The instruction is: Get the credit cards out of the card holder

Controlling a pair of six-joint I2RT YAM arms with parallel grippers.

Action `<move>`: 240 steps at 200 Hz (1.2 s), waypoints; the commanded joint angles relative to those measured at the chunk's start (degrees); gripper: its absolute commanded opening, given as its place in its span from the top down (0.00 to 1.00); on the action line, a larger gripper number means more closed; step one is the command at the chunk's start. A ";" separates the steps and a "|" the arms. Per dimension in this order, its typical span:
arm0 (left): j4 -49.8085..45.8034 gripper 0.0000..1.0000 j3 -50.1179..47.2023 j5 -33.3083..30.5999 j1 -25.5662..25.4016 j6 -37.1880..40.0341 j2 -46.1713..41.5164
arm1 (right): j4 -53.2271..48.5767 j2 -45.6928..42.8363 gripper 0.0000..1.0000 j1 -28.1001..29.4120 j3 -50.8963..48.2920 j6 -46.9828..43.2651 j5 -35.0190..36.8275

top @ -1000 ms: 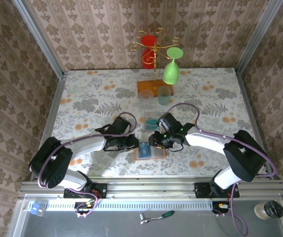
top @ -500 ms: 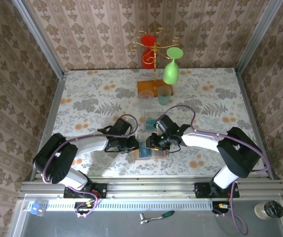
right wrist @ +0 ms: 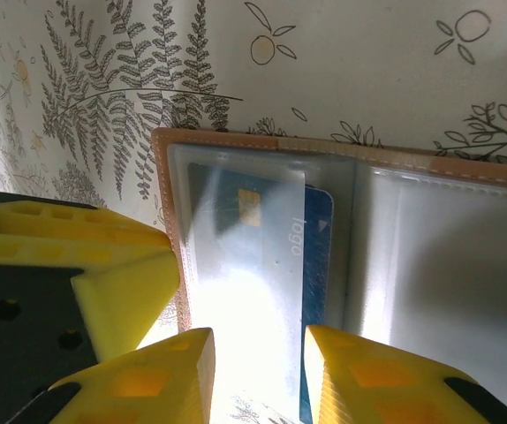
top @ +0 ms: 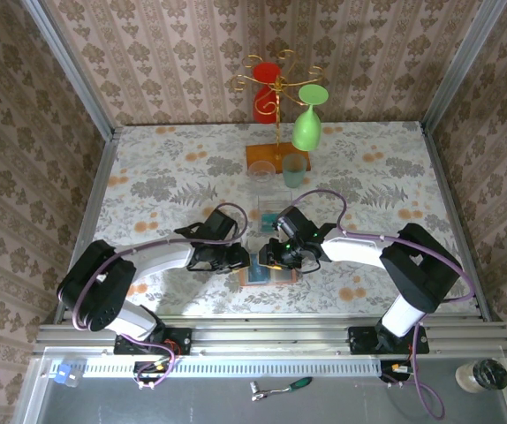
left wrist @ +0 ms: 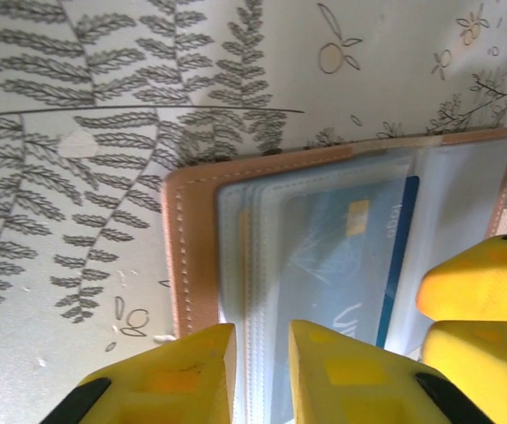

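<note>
The card holder point(top: 276, 276) lies open and flat on the tabletop point(top: 147, 177), close to the near edge at the middle. Both claws are on it.

The job looks barely begun. A blue credit card point(right wrist: 317, 265) sits mostly inside a clear pocket, and the pocket at 3 o'clock of it looks empty.

The left arm reaches in low from 8 o'clock with its wrist tipped down. The left claw point(left wrist: 261, 362) has its jaws nearly together astride the sleeve edges by the leather border. I cannot tell whether it pinches them.

The right arm comes in from 4 o'clock, elbow bent and wrist tipped down. The right claw point(right wrist: 258, 371) stands part open over the pocket with the card and holds nothing. I cannot tell whether its tips touch the sleeve.

Just beyond, at 12 o'clock, is a clear tray point(top: 267, 221) with something teal in it, too small to name. Farther off stands a gold rack point(top: 278, 106) with a green glass point(top: 307, 128) hanging from it.
</note>
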 commanded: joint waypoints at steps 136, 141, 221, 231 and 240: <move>-3.26 0.84 1.56 -3.34 -1.79 0.97 2.99 | -0.17 3.28 0.68 0.39 2.79 -1.05 -1.43; -3.23 0.85 1.65 -3.33 -1.85 0.93 3.03 | -0.27 3.38 0.69 0.38 2.72 -1.09 -1.35; -3.09 0.85 1.78 -3.09 -1.81 0.84 3.86 | -4.75 2.70 0.69 0.41 2.87 -2.92 2.75; -3.06 0.85 1.78 -3.02 -1.74 0.84 3.86 | -4.97 2.48 0.69 0.37 2.80 -2.96 3.04; -3.09 0.85 1.87 -3.00 -1.73 0.87 3.84 | -5.28 2.23 0.69 0.40 2.79 -3.04 3.45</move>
